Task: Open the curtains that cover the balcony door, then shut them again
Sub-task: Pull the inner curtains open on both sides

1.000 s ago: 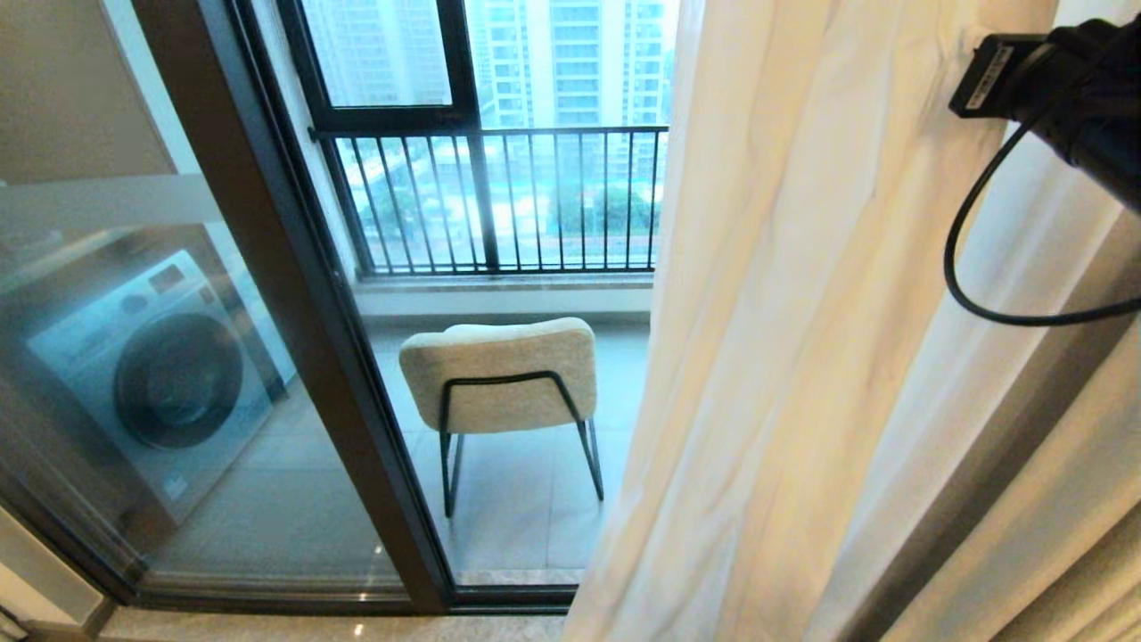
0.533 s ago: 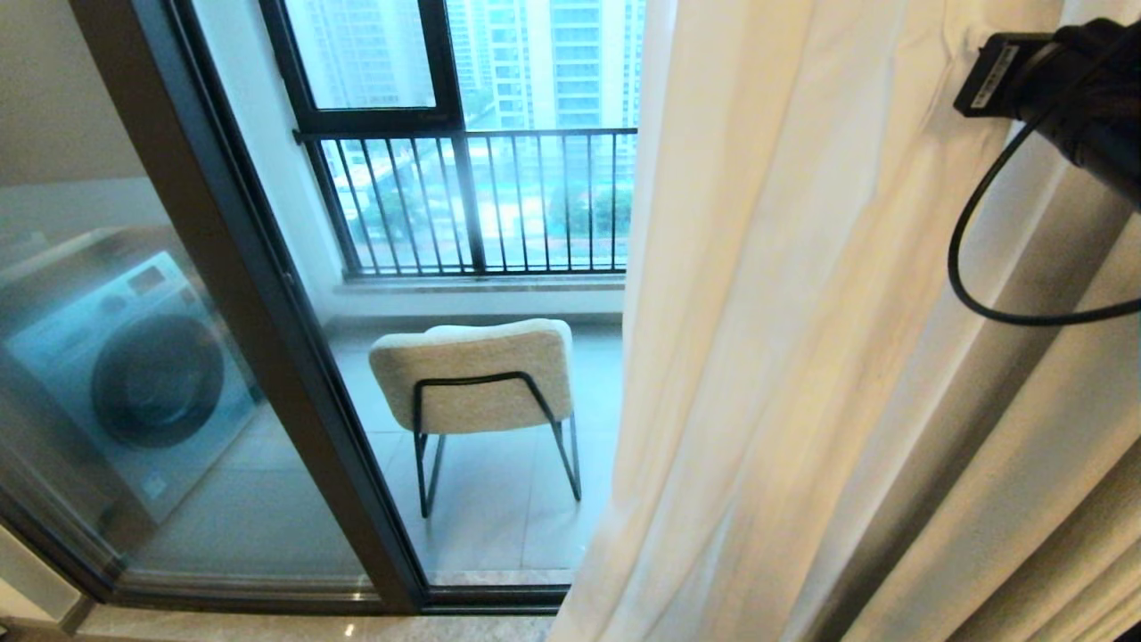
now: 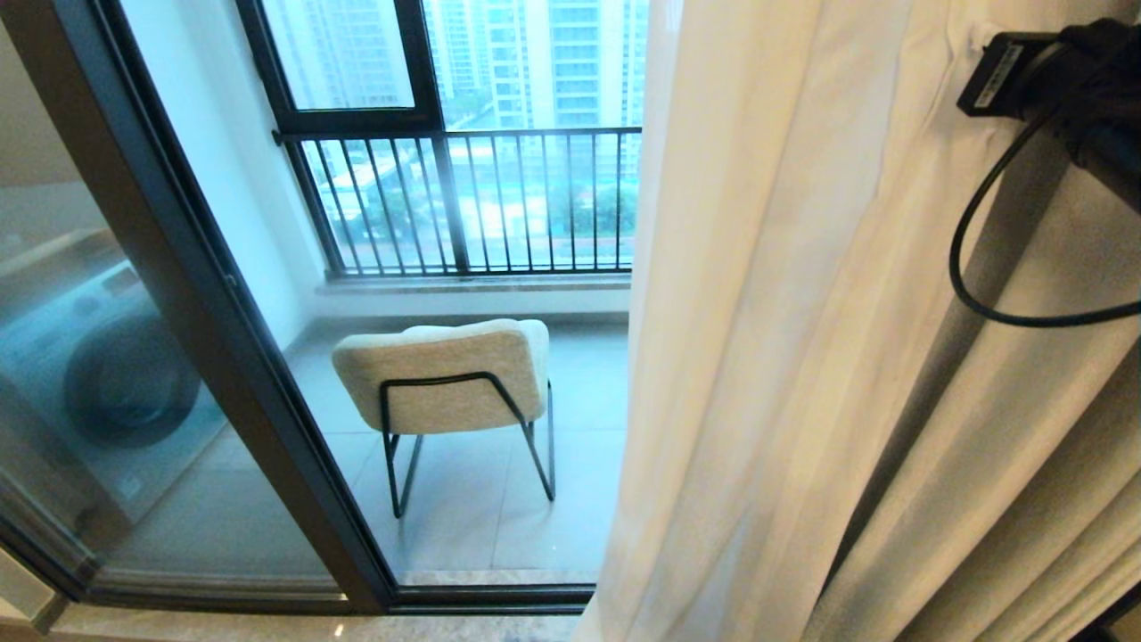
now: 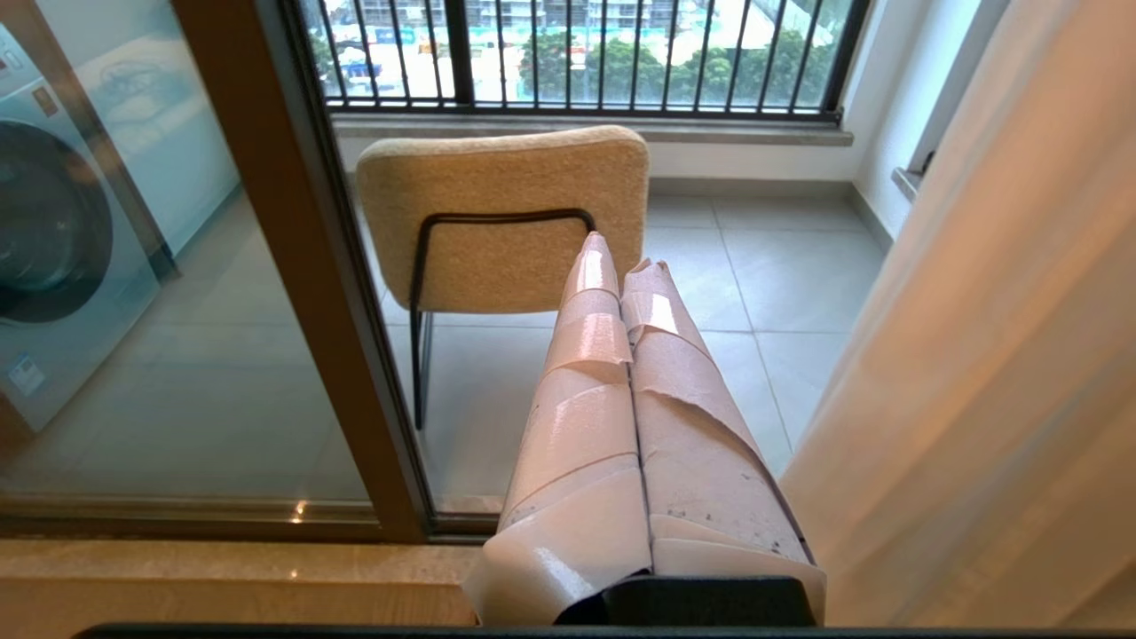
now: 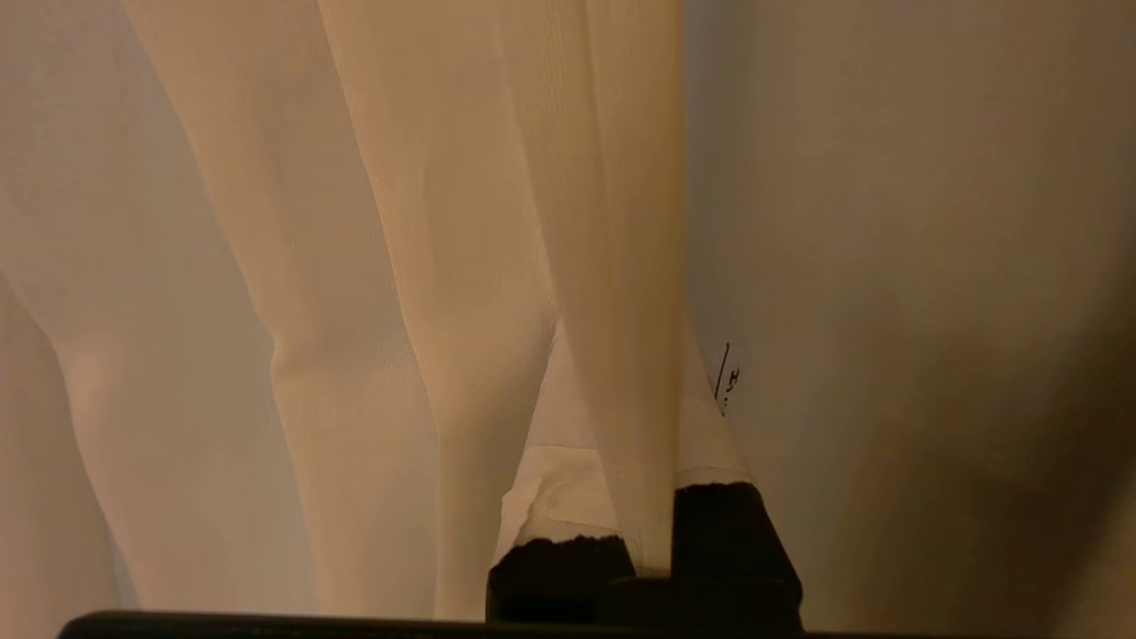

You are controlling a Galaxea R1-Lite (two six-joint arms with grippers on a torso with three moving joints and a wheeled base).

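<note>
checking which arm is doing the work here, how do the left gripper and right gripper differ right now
The left gripper is shut on nothing, fingers pressed together in open air, pointing toward the chair beyond the balcony door. The right gripper is shut on a fold of the curtains and is raised high at the curtain's right side, while the left sits low, apart from the fabric. Both have tape-wrapped fingers.
</note>
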